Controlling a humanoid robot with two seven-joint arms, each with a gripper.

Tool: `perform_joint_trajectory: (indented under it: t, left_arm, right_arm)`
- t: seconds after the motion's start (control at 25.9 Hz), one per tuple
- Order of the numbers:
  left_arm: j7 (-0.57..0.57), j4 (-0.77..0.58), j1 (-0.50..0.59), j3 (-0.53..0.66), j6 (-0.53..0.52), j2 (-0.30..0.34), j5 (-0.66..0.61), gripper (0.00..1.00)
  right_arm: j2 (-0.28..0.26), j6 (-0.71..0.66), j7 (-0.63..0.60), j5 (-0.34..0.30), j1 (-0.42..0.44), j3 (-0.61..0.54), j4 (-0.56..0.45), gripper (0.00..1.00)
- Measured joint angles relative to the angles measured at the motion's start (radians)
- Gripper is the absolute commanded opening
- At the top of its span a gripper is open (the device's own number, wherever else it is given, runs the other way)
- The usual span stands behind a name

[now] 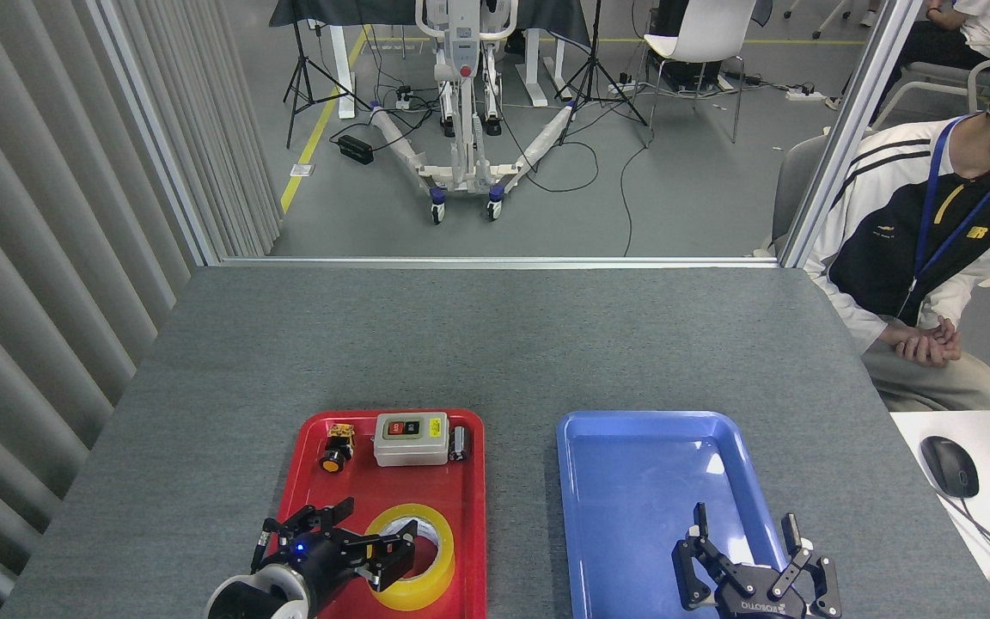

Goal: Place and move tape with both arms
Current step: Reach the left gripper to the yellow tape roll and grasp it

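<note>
Left end effector (372,540) open, one finger inside tape (433,569) ring; right (748,537) open.

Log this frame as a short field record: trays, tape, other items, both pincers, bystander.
red tray: on grey table, holds tape and three small parts
tape: yellow roll, lying flat at the tray's near end
other items: push button, grey switch box, small dark cylinder along far end
blue tray: nothing in it
left pincer: open, one finger over the roll's hole
right pincer: open, over blue tray's near end
person: seated at right
</note>
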Motion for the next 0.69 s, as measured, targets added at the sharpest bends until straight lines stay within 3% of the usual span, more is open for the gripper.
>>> perform_joint_trajectory:
  t: [0.19, 0.23, 0.31, 0.42, 0.46, 0.69]
  left_arm:
    - [-0.106, 0.029, -0.018, 0.002, 0.0, 0.0, -0.012, 0.95]
    - [-0.117, 0.031, -0.02, 0.002, 0.0, 0.0, -0.014, 0.9]
    - [-0.129, 0.035, -0.025, 0.004, 0.002, 0.0, -0.016, 0.69]
    - [-0.14, 0.044, -0.03, 0.007, 0.005, 0.001, -0.019, 0.11]
    - [-0.145, 0.047, -0.03, 0.007, 0.006, 0.001, -0.019, 0.0]
    - [-0.187, 0.046, -0.033, 0.009, -0.017, -0.002, -0.02, 0.0]
  right_arm:
    - [-0.001, 0.0, 0.001, 0.0, 0.0, 0.0, 0.0, 0.99]
    - [-0.001, 0.0, 0.001, 0.0, 0.0, 0.0, 0.0, 0.99]
    - [-0.001, 0.0, 0.002, 0.0, 0.0, 0.0, 0.0, 0.99]
    - [-0.001, 0.0, 0.002, 0.0, 0.0, 0.0, 0.0, 0.99]
    - [-0.001, 0.0, 0.002, 0.0, 0.0, 0.0, 0.0, 0.99]
    - [-0.003, 0.0, 0.003, 0.0, 0.0, 0.0, 0.0, 0.99]
